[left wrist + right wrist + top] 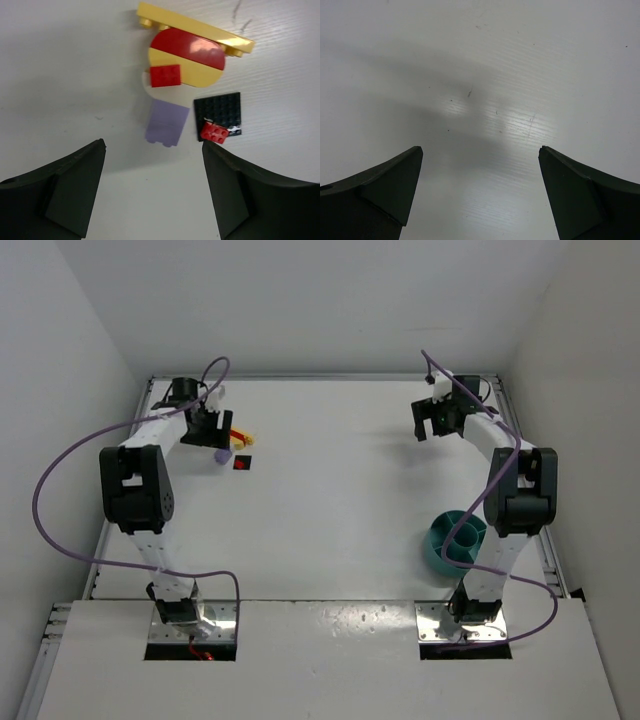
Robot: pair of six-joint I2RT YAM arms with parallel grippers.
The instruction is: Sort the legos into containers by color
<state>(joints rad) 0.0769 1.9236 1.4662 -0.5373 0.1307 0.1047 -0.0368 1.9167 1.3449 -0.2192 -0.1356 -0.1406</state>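
A: Lavender lego (pixel 166 122) versus left pincer (pixel 153 150)?
B: Just ahead on the table (pixel 60 75), long axis pointing away, centred between parted, empty jaws.
A: Right pincer (pixel 480 150)?
B: Parted too, well apart; teal bowl (pixel 437 550) beside that arm's base.

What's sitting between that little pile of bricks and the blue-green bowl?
Nothing. In the overhead view, only bare white table stretches from the bricks to the bowl.
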